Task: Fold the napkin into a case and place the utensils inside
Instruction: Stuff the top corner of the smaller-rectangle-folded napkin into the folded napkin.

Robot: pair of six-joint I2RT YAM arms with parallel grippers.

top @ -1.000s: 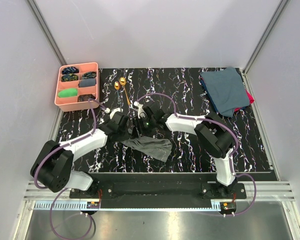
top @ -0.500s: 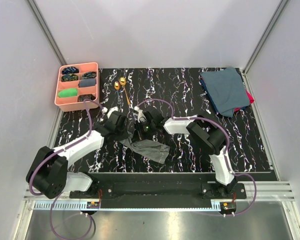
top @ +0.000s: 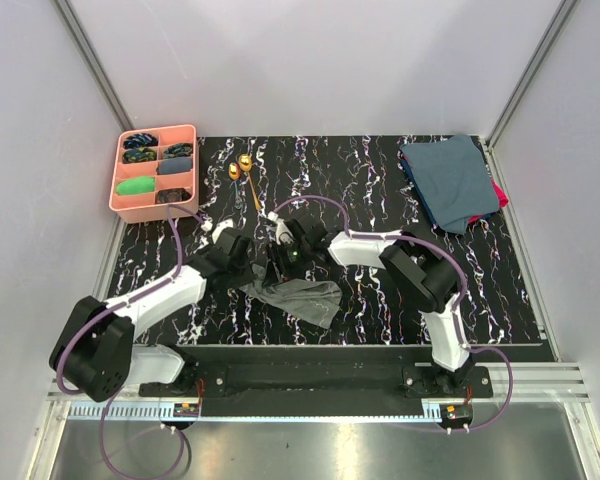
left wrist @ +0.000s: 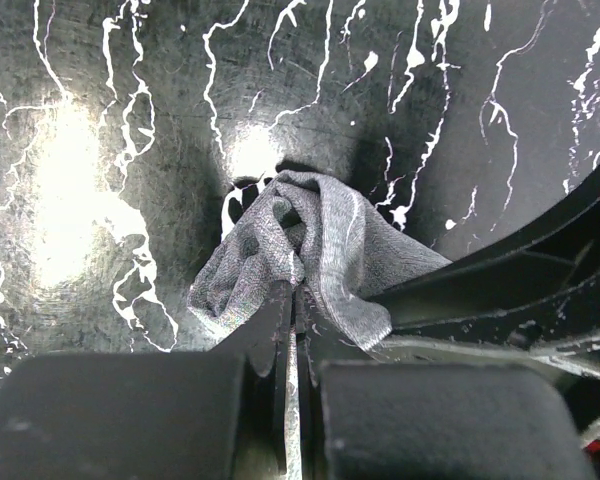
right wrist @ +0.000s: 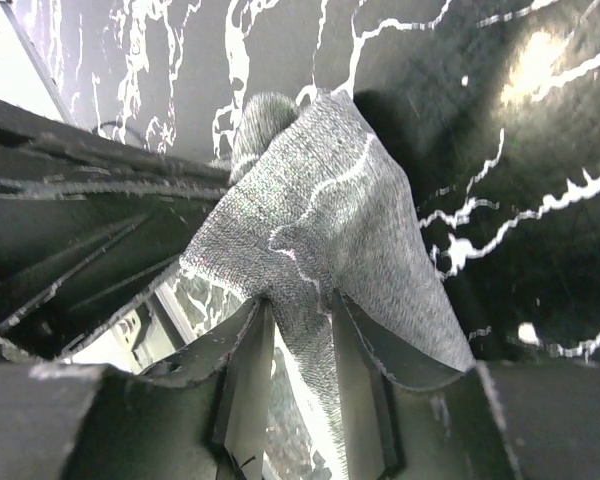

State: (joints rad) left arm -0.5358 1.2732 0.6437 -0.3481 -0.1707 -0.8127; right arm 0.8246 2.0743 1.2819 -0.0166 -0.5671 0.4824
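The grey napkin point(top: 305, 297) lies crumpled on the black marbled table, one end lifted between the two grippers. My left gripper point(top: 263, 272) is shut on a bunched fold of the napkin point(left wrist: 310, 240), its jaws point(left wrist: 292, 290) pressed together on the cloth. My right gripper point(top: 281, 262) faces it closely from the right. In the right wrist view its jaws point(right wrist: 295, 305) stand apart, with a hemmed edge of the napkin point(right wrist: 320, 220) hanging through the gap. Two gold utensils point(top: 243, 167) lie side by side at the back left, away from both grippers.
A pink compartment tray point(top: 187, 131) with small items stands at the back left corner. Dark blue-teal cloths point(top: 450, 180) are stacked at the back right. Grey walls enclose the table on three sides.
Both grippers have stayed close together at the napkin's lifted end, shifting slightly. The right jaws narrowed slightly and still stand apart. The napkin's bunch has shifted a little.
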